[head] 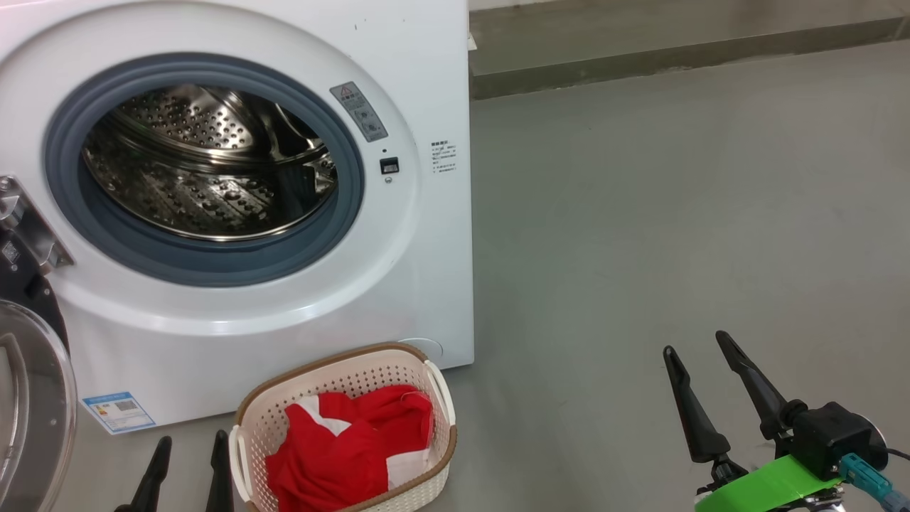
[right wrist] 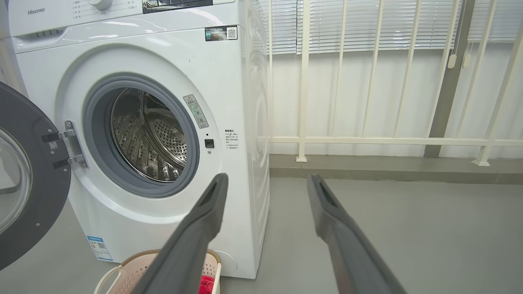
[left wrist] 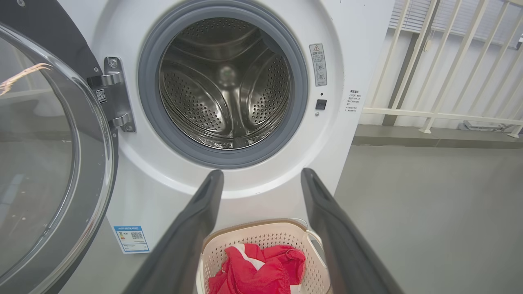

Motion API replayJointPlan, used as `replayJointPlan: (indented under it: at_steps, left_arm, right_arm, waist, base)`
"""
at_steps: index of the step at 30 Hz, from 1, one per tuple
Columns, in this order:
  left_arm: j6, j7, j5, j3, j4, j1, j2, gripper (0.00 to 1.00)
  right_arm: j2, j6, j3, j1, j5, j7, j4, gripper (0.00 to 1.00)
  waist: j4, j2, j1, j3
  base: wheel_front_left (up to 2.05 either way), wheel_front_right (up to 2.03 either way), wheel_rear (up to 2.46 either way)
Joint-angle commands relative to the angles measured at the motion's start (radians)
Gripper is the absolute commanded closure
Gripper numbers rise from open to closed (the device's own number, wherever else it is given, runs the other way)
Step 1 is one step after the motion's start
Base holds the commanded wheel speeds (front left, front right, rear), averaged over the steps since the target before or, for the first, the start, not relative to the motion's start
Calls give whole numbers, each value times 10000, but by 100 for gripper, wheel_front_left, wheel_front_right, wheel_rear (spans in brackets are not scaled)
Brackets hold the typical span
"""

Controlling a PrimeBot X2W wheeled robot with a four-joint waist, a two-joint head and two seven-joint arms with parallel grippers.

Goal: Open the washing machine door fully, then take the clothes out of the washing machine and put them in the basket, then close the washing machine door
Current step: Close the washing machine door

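Door's all the way open on my end: the washing machine door (head: 32,398) hangs swung out on the left of the washing machine (head: 419,270), steel drum (head: 206,163) in plain sight. The clothes (head: 348,448), red with white bits, sit bunched in the basket (head: 341,355) on the floor (head: 640,213) right in front of the machine. My left tool (head: 193,437) hovers just beside the basket, fingers spread, gripping nothing. My right tool (head: 695,342) is well off to the right, also spread and empty.

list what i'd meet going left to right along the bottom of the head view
washing machine door -> left gripper -> basket -> right gripper
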Motion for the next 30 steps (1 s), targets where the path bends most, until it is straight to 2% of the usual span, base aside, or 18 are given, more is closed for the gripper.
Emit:
replayJointPlan:
  at_steps: [1,12,30]
  left_arm:
    - [100,-122,85,267,-265,-141,65,0]
    - [328,-122,62,148,-435,-147,62,0]
    - [355,-122,196,375,-353,-457,246,0]
  right_arm:
    - [-92,48,256,-125,-92,-63,-246,0]
    - [-68,48,259,-77,-84,-63,-262,0]
    - [13,48,533,-362,-104,-63,-280,0]
  waist:
    - [28,0,0,15]
    - [580,0,0,120]
    - [2805,0,0,171]
  base:
    - [0,0,0]
    - [0,0,0]
    - [0,0,0]
